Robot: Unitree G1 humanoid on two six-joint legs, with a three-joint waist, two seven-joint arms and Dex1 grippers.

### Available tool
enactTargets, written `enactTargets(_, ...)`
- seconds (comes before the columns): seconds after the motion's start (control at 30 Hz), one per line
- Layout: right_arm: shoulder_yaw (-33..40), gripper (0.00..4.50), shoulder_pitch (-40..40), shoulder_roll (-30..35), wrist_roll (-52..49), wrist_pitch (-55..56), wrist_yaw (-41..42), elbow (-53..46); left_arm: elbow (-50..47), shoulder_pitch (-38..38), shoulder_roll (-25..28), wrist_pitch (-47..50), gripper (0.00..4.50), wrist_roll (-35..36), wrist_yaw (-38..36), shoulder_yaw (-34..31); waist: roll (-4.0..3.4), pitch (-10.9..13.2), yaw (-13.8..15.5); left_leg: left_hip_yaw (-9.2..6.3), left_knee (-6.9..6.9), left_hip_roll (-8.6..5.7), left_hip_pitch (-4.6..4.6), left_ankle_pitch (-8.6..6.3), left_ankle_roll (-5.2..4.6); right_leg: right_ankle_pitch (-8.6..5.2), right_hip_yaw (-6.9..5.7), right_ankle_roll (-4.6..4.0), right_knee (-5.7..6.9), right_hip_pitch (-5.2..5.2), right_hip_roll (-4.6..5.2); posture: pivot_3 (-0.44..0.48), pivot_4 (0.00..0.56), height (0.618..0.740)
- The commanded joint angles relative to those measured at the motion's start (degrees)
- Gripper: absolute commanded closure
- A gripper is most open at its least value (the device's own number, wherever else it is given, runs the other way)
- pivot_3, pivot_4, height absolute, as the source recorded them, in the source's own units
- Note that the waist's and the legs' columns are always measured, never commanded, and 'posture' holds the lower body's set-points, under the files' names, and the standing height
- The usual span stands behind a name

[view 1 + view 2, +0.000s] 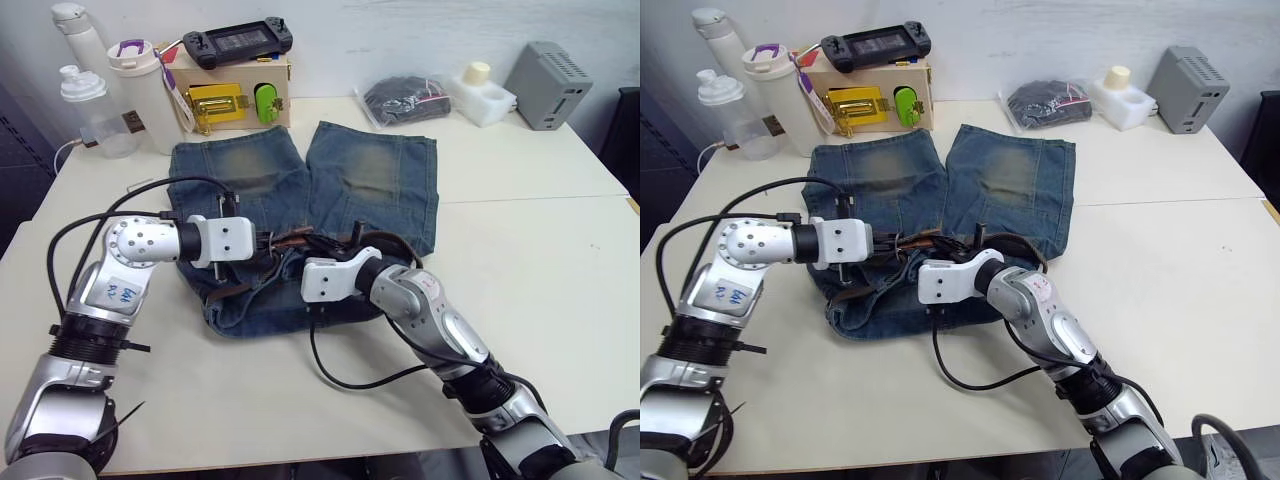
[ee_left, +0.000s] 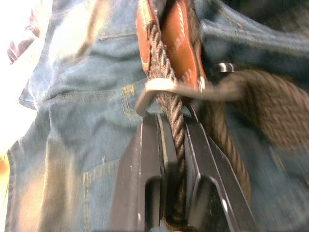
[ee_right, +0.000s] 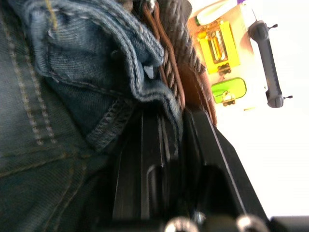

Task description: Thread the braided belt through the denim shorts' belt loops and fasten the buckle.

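Note:
The faded blue denim shorts (image 1: 300,180) lie flat on the table, legs pointing away from me and the waistband bunched up near my arms. The dark braided belt (image 2: 169,58) runs along that waistband and loops out on the right (image 1: 388,245). My left gripper (image 2: 171,121) is shut on the belt just behind the silver buckle (image 2: 166,87), beside the brown leather end (image 2: 181,43). My right gripper (image 3: 174,116) is shut on a folded edge of the waistband (image 3: 145,87), with the belt (image 3: 181,38) lying just beyond it. Both grippers meet at the middle of the waistband (image 1: 290,248). I cannot make out any belt loops.
At the back left stand two bottles (image 1: 85,100) and a tumbler (image 1: 145,95). Beside them is a wooden box (image 1: 235,95) with a yellow latch and a handheld console on top. A black pouch (image 1: 405,100), a white holder (image 1: 482,98) and a grey box (image 1: 548,85) line the back right.

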State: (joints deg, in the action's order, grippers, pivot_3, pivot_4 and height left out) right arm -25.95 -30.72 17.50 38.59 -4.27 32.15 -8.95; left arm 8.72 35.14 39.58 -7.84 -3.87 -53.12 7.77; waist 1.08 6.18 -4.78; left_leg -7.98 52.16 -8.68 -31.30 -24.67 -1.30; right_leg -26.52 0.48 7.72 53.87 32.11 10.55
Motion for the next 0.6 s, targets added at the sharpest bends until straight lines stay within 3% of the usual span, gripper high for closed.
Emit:
enactTargets(0.03,-1.15,4.46,1.02,-0.17,-3.71,-0.59,5.00,-4.54,-2.93,-1.69,-3.64,0.01,4.50,0.28,1.89,2.03,0.00,0.00,0.02,-0.01,0.01,-0.01,0.00,0.00,0.00,0.00,0.01,0.00,0.02,0.00,0.00,0.000,0.150,0.645)
enactTargets(0.17,-0.06,4.46,3.53,1.24,-6.53,-2.98,9.64,-8.41,-2.91,-4.38,-7.39,0.54,4.50,-1.03,4.33,2.98,-0.02,-0.04,0.35,-0.11,0.04,-0.06,0.01,0.00,0.00,0.00,0.00,0.00,-0.04,-0.10,0.01,0.000,0.150,0.645)
enactTargets(0.47,8.98,0.47,8.15,4.91,-16.81,-21.53,20.72,-20.97,-3.21,-8.16,-12.12,1.22,4.50,-3.05,8.53,4.65,-0.02,-0.07,2.15,-0.43,0.26,-0.21,0.06,0.01,-0.02,0.00,-0.03,0.00,-0.36,-0.58,-0.01,0.000,0.150,0.645)
enactTargets(0.6,15.86,0.47,7.67,9.22,-24.28,-30.70,25.68,-25.87,-3.83,-8.99,-12.30,1.60,4.50,-3.18,8.94,4.95,-0.03,-0.08,2.70,-0.53,0.30,-0.24,0.05,0.00,-0.02,0.00,-0.04,0.00,-0.47,-0.67,0.00,0.000,0.150,0.645)
